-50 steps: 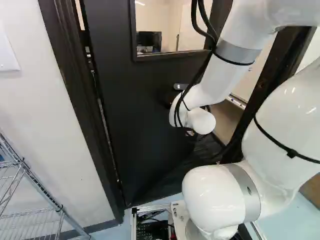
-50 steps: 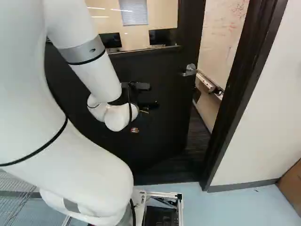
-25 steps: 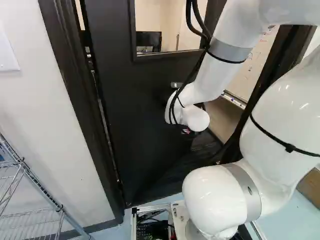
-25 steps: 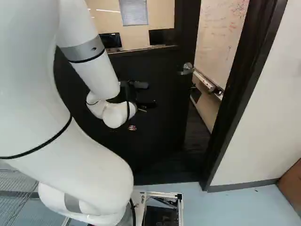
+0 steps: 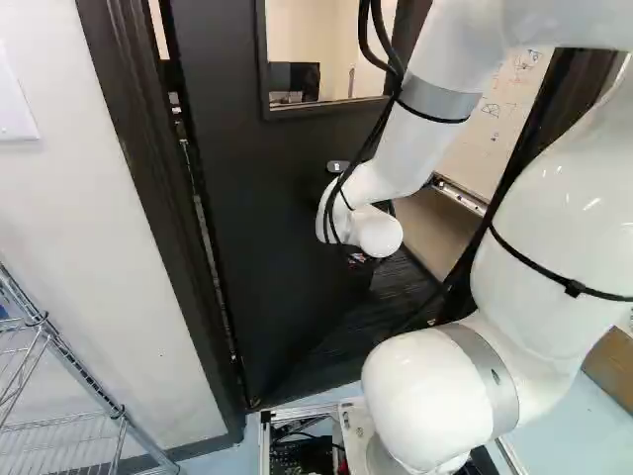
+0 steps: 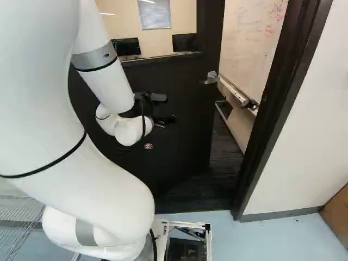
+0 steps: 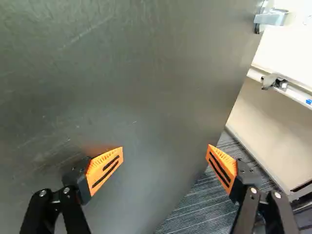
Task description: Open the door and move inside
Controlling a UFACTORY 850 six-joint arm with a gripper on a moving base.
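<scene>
The black door [image 6: 179,147] stands partly open, swung away from the base, with a gap between its free edge and the right-hand frame. Its silver handle [image 6: 211,78] is near that edge, above and to the right of my gripper [image 6: 166,120] in the right base view. In the wrist view, my gripper [image 7: 165,155] has its orange-padded fingers spread wide with nothing between them. One finger is over the door face [image 7: 117,87], the other by the free edge. Whether the fingertips touch the door I cannot tell. The handle [image 7: 271,18] also shows ahead, beyond the edge.
Beyond the doorway are dark carpet [image 6: 223,157] and a whiteboard [image 6: 253,43] with a tray. The right door frame [image 6: 277,114] stands beside the opening, the left frame [image 5: 163,208] by the hinges. A wire shelf [image 5: 59,396] is at the left, a cardboard box [image 6: 335,217] at the right.
The door has swung farther inward, widening the gap at its free edge. My arm's wrist has moved ahead and to the left along with it. The base has not moved.
</scene>
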